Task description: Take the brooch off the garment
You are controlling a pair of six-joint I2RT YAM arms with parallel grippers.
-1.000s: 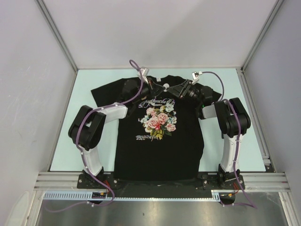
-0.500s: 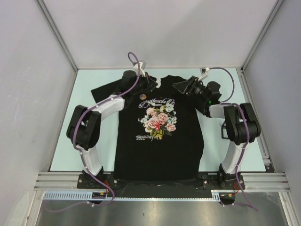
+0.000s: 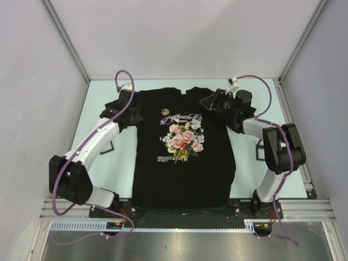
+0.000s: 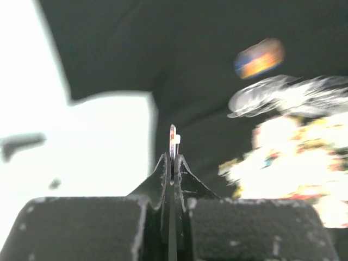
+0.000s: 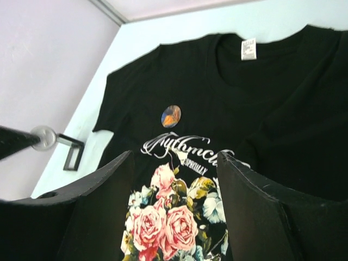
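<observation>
The black T-shirt (image 3: 185,163) lies flat with its rose print and white lettering up. A small round orange-and-blue brooch (image 3: 163,112) sits on the chest just above the left end of the lettering; it also shows in the right wrist view (image 5: 171,116) and, blurred, in the left wrist view (image 4: 260,57). My left gripper (image 3: 129,111) hovers over the shirt's left sleeve, shut on a thin round silvery disc (image 4: 172,142), which also shows in the right wrist view (image 5: 42,137). My right gripper (image 3: 206,102) is open and empty above the shirt's right shoulder, facing the brooch.
A small black rectangular frame (image 3: 107,147) lies on the pale table (image 3: 109,179) left of the shirt, also visible in the right wrist view (image 5: 72,155). Grey walls and metal rails enclose the table on all sides.
My left arm has swung left from the collar to the left sleeve, jaws shut. The brooch, covered a second ago, now shows. My right gripper has drawn slightly back to the right.
</observation>
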